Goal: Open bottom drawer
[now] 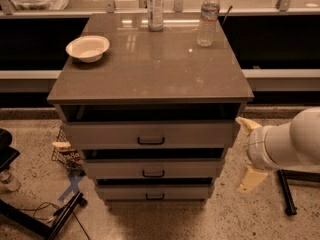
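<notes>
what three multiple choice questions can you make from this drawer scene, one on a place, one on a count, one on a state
1. Where is the bowl?
A. in the top drawer
B. on the left of the cabinet top
C. on the floor

2. How many bottles stand on the cabinet top?
A. four
B. one
C. two

3. How does the gripper stand with regard to the bottom drawer?
A. open, out to the right of that drawer, touching nothing
B. shut on its black handle
C. shut on a bottle above it

Answers
1. B: the bowl sits near the left edge of the cabinet top.
2. C: one bottle is at the rear middle, one at the rear right.
3. A: the gripper hangs beside the drawers with floor behind it and no handle in it.
</notes>
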Tool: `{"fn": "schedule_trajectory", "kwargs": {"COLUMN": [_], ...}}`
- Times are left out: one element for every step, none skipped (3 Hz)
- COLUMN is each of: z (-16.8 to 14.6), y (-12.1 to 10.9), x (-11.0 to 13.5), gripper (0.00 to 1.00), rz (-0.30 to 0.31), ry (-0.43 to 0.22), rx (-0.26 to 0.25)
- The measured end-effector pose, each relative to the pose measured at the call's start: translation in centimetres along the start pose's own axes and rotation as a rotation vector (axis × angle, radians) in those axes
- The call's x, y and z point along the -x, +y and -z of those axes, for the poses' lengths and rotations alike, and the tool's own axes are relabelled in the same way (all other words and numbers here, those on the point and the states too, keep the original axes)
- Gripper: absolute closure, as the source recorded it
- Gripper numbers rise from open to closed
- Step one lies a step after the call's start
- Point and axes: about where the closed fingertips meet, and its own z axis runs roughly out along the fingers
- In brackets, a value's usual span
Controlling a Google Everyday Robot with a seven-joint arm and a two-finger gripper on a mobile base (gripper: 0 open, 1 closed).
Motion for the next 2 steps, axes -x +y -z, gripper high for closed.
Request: {"fn": "schedule_trajectory", "kwargs": {"z": [-0.2, -2.2], "y": [-2.2, -0.4], "x": [0.2, 1.0], "gripper": [0.0, 0.0], "rz": [-0.004, -0.006], "ry": [-0.016, -0.015], "rx": [-0.084, -0.06]}}
